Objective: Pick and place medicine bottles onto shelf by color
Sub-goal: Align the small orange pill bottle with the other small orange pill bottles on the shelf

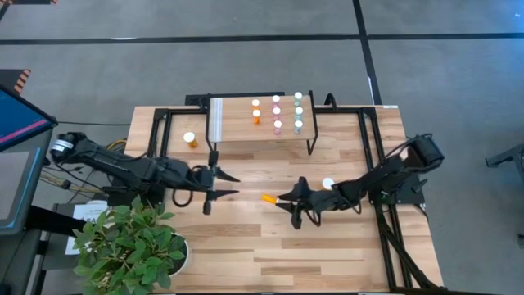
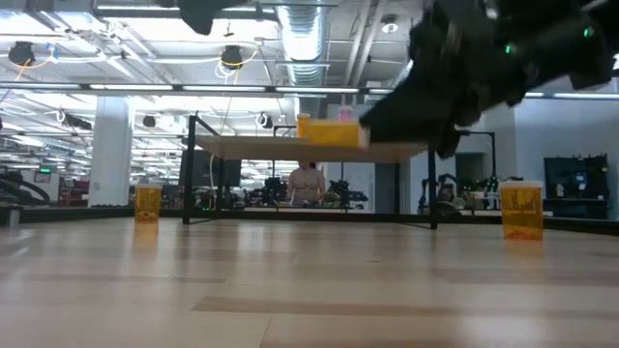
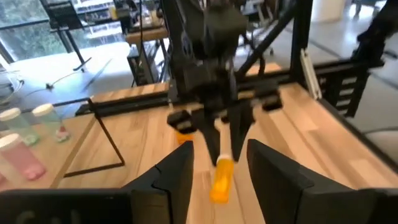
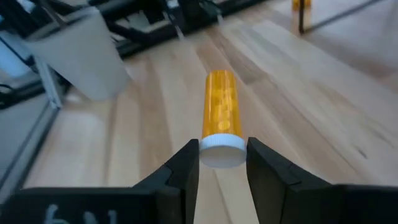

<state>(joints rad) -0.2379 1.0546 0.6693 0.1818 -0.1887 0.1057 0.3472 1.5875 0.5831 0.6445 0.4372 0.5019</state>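
My right gripper (image 1: 281, 197) is shut on a small orange bottle (image 1: 268, 197) with a white cap, in the air near the table's middle, in front of the shelf (image 1: 233, 135). My left gripper (image 1: 233, 184) is open and empty just left of that bottle, facing it. The light-wood shelf carries two orange bottles (image 1: 255, 111), three pink bottles (image 1: 276, 111) and three pale green bottles (image 1: 298, 111), all standing upright in rows by colour. A larger orange bottle (image 1: 190, 140) stands on the table left of the shelf. Another (image 1: 327, 183) stands by my right arm. My right gripper pinches the bottle's white cap (image 4: 222, 152) between its two fingertips (image 4: 186, 163), one on each side. The fingers come level from the table's right. The orange body (image 4: 219, 109) sticks out beyond the fingertips toward the table's left, lying level and clear of the table (image 2: 334, 133).
The shelf has a white ridged strip (image 1: 216, 119) at its left end and thin black legs (image 1: 312, 146). A potted plant (image 1: 135, 246) stands at the near left corner. Black frame rails (image 1: 372, 139) run along the table's sides. Bare wood lies near the front edge.
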